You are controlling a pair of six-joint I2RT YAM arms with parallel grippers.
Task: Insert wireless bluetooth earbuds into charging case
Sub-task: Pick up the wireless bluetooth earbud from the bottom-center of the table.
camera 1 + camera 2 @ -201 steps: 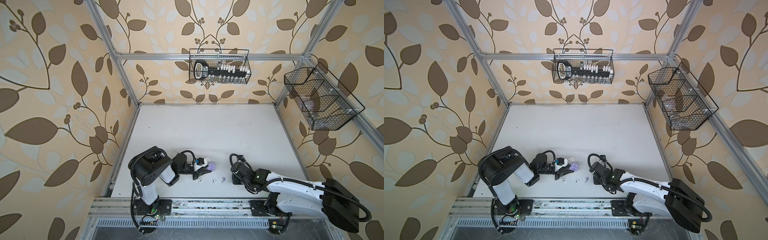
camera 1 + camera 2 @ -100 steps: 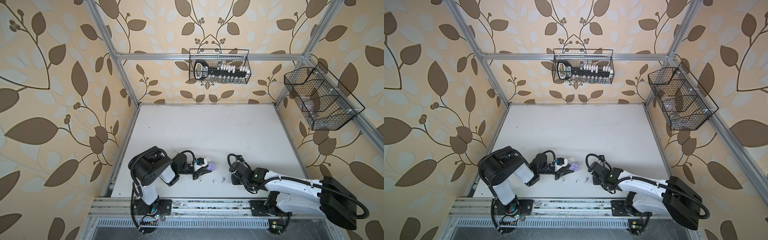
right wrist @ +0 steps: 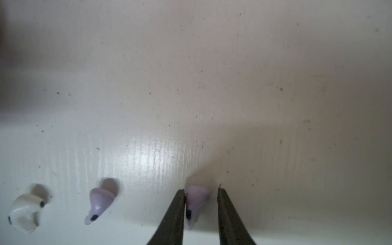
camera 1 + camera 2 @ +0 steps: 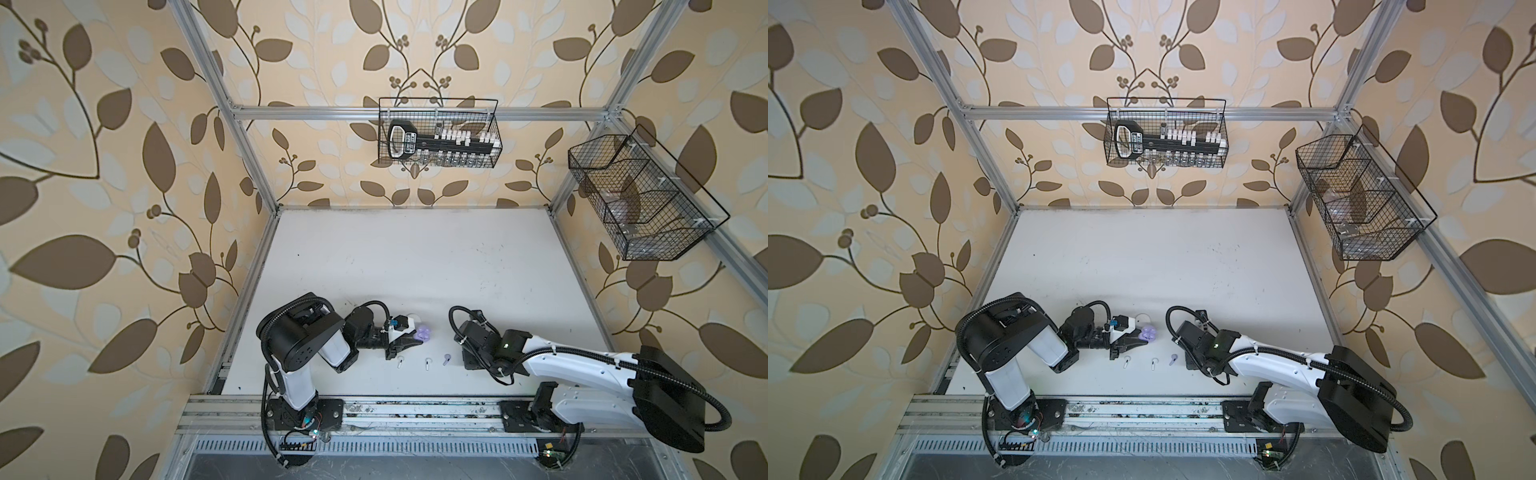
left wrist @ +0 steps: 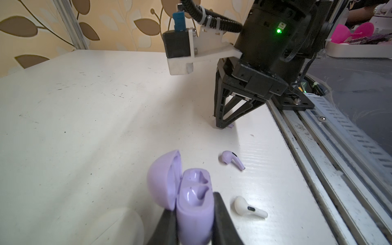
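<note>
My left gripper (image 5: pixel 193 204) is shut on the open lavender charging case (image 5: pixel 194 203), low over the table; both its sockets are bare. In a top view the case (image 4: pixel 424 333) sits at the gripper's tip. My right gripper (image 3: pixel 200 191) points down at the table, open around a lavender earbud (image 3: pixel 196 201). One finger touches the earbud and the other stands just off it. A second lavender earbud (image 3: pixel 98 201) and a white earbud (image 3: pixel 25 210) lie loose beside it. In both top views two white earbuds (image 4: pixel 400 362) (image 4: pixel 1154 363) and a lavender one (image 4: pixel 446 358) lie in a row.
A round white case (image 4: pixel 412 318) rests just behind the left gripper. The table's front edge and the metal rail (image 4: pixel 415 409) run close to the earbuds. Two wire baskets (image 4: pixel 438 133) (image 4: pixel 640 199) hang on the back and right walls.
The right arm has edged a little left toward the row of earbuds and its jaws have shifted slightly. The left arm and the case have stayed put.
</note>
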